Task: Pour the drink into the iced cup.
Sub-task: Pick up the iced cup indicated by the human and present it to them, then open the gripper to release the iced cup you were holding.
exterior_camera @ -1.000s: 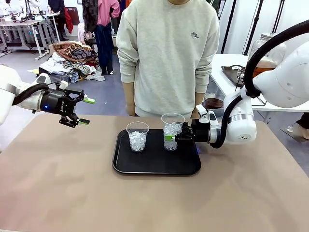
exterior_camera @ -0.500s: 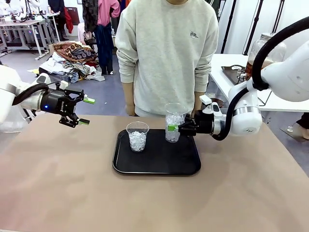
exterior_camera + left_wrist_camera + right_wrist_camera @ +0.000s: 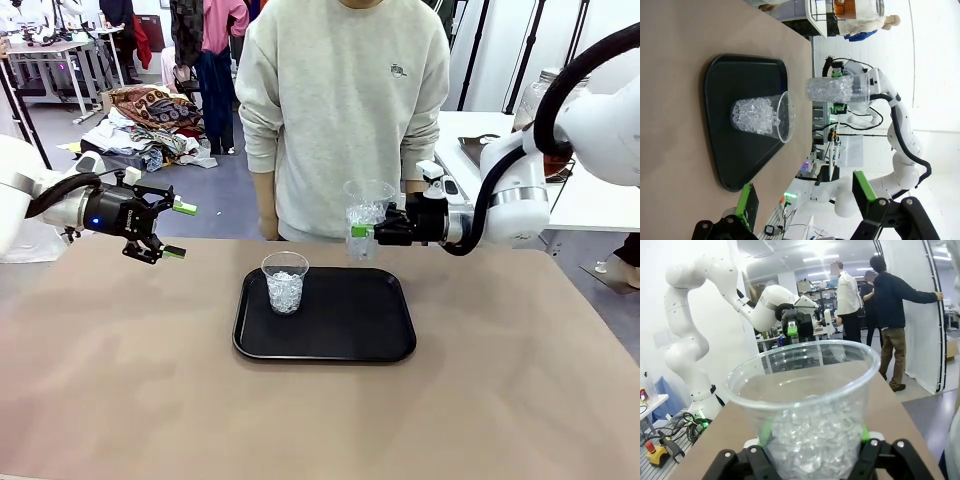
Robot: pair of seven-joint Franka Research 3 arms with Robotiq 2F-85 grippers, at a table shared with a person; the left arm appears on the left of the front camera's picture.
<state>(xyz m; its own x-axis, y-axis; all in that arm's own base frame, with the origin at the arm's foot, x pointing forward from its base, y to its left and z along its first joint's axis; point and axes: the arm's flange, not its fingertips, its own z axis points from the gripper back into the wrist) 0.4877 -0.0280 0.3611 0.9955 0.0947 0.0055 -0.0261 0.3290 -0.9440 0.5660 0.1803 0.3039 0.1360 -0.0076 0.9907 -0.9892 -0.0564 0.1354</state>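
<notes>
We've got iced cup [image 3: 368,200] clamped in right gripper [image 3: 362,232], raised over tray [image 3: 240,340] far edge. Left gripper [image 3: 168,229] wide, idle. Drink [image 3: 850,6] on side table, well apart: we'd carry cup upright, slow.

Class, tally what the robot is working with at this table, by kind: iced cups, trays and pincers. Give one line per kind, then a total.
Iced cups: 2 (standing cup, held cup)
Black tray: 1
Pincers: 2 (left pincer open, right pincer shut on the held cup)
Total: 5
</notes>
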